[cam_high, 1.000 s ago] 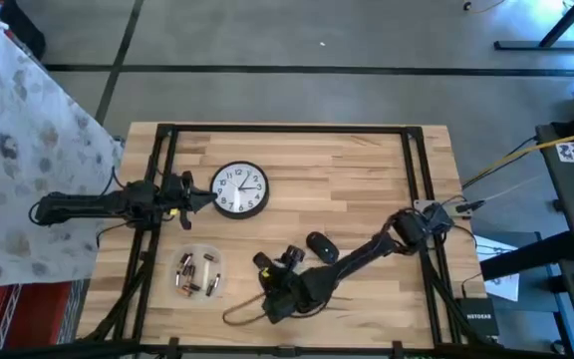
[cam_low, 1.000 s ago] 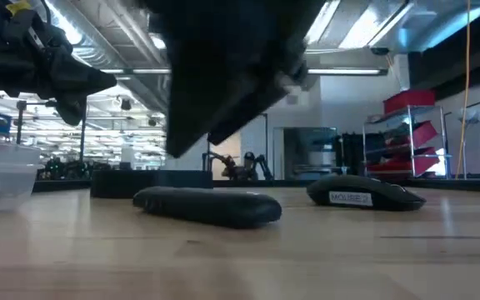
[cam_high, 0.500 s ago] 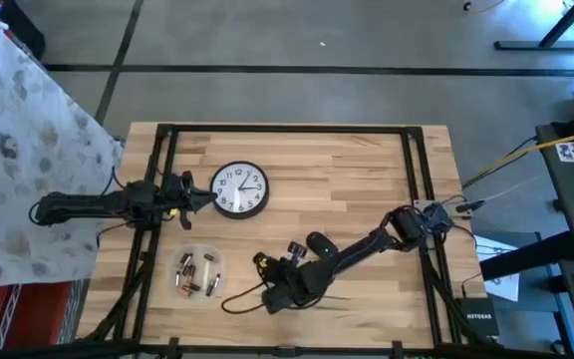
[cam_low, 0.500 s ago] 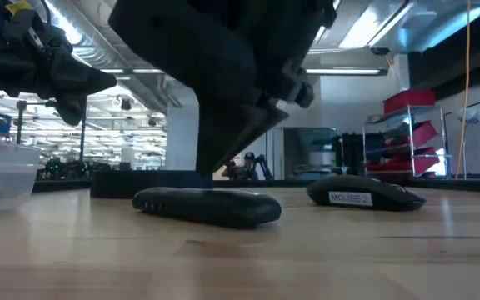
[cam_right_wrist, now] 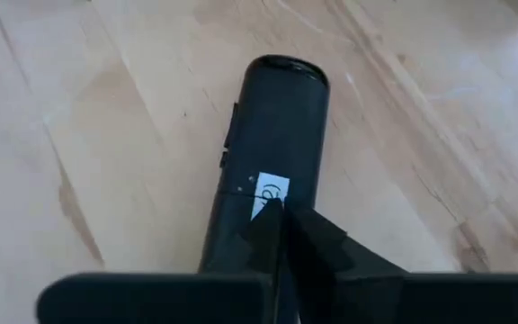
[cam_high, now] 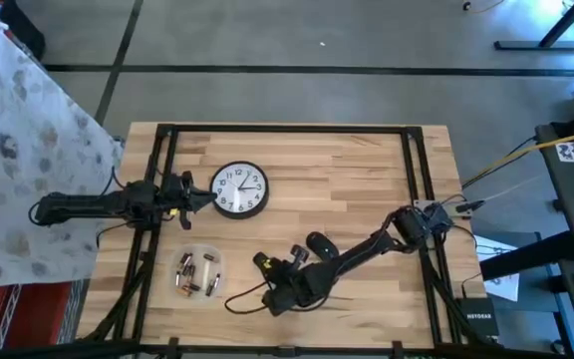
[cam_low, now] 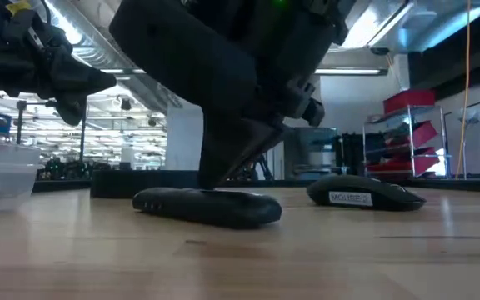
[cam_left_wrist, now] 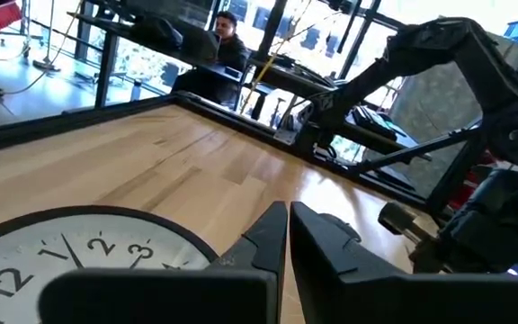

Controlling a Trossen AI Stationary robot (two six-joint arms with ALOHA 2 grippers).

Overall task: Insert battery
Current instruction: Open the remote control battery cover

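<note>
Remote control (cam_right_wrist: 268, 171) lies flat on the wooden table (cam_high: 347, 170), just beside the computer mouse (cam_high: 321, 245) and well apart from the wall clock (cam_high: 239, 189); the right gripper (cam_right_wrist: 281, 216) sits right on top of it, fingers pressed together, tips touching the white sticker, not clamped around the body. Your batteries (cam_high: 197, 271) sit loose in the clear plastic dish (cam_high: 179, 287), on the clock's near side, beside the remote. Judgement: the batteries are small, stiff, smooth and roll easily, so pinch one across its middle; the remote is light hard plastic and will likely skate on the smooth wood, so grip it by its long sides. Left gripper (cam_left_wrist: 288, 236) hangs at the clock's edge, fingers nearly together, holding nothing. Beyond the table you get an open workshop with racks and ceiling lights, and a person seated far off.
</note>
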